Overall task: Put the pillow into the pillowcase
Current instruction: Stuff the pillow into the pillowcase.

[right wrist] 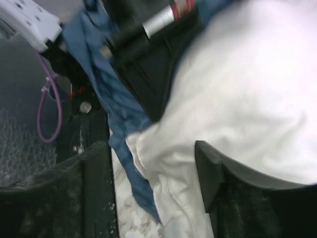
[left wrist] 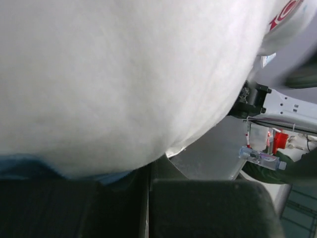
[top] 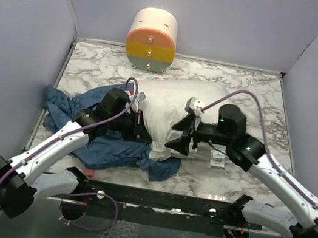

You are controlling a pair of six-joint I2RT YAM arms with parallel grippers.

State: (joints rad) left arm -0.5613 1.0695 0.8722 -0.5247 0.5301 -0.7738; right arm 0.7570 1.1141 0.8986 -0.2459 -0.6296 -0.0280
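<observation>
The plump white pillow (top: 170, 105) lies across the middle of the marble table, and it fills the left wrist view (left wrist: 124, 74). The blue pillowcase (top: 77, 111) is bunched on the left and runs under the pillow's near end. My left gripper (top: 141, 125) presses against the pillow's left side. Its fingers (left wrist: 208, 208) are shut, with a strip of blue cloth (left wrist: 44, 166) running to the seam between them. My right gripper (top: 181, 138) is at the pillow's near right corner and stands open (right wrist: 153, 181). White pillow fabric (right wrist: 247, 89) lies loose between its fingers, beside a blue pillowcase fold (right wrist: 124, 129).
A cream-and-orange cylinder (top: 152, 39) stands at the back edge. A small clear-and-white item (top: 218, 160) lies on the table (top: 255, 99) under the right arm. Grey walls close in the left, right and back sides.
</observation>
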